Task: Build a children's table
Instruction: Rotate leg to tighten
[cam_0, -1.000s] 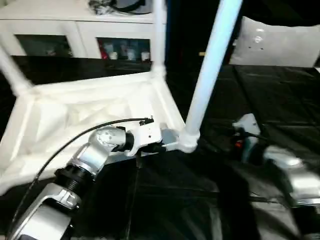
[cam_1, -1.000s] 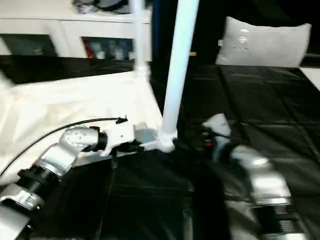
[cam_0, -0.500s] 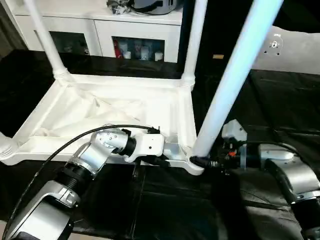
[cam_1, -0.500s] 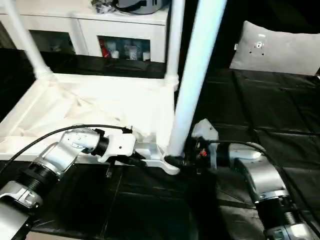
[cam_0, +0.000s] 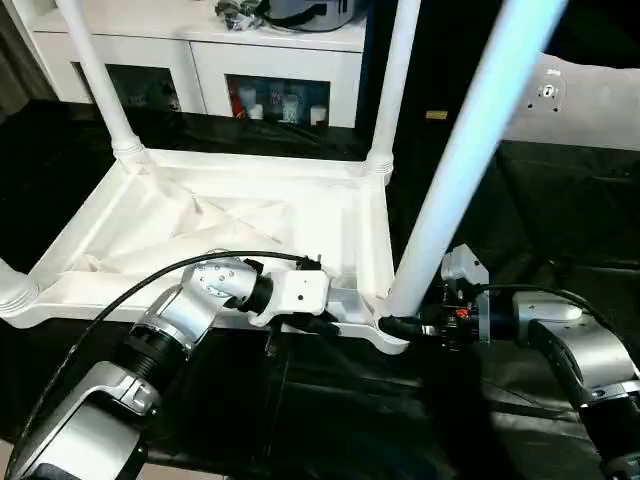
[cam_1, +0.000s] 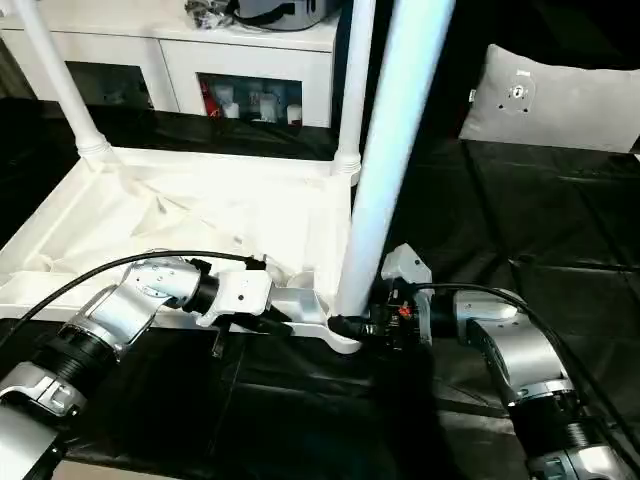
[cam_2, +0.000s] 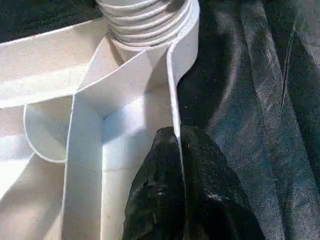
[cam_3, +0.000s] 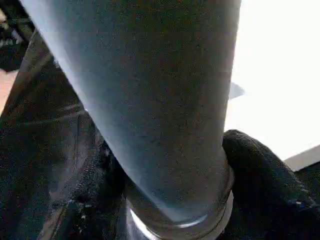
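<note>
The white tabletop (cam_0: 230, 215) lies upside down on black sheeting, its ribbed underside facing up. Legs stand in its far corner sockets (cam_0: 395, 80) (cam_0: 95, 75). The near right leg (cam_0: 460, 150) rises from the front right corner socket. My left gripper (cam_0: 325, 322) is shut on the tabletop's front rim just beside that socket; in the left wrist view its black fingers (cam_2: 160, 200) pinch the thin rim wall. My right gripper (cam_0: 400, 326) reaches in from the right, and its fingers (cam_3: 260, 180) sit against both sides of this leg's base (cam_3: 150, 100).
A white cabinet (cam_0: 200, 50) with glass doors stands behind the tabletop. A grey cushion (cam_0: 575, 100) lies at the back right. Black sheeting (cam_0: 560, 220) covers the ground around the table. A black cable (cam_0: 150, 275) arcs over my left forearm.
The camera view has shifted and steadied. My right gripper has moved left from a hand's width away to the near right leg's base and narrowed around it. The left gripper keeps its hold.
</note>
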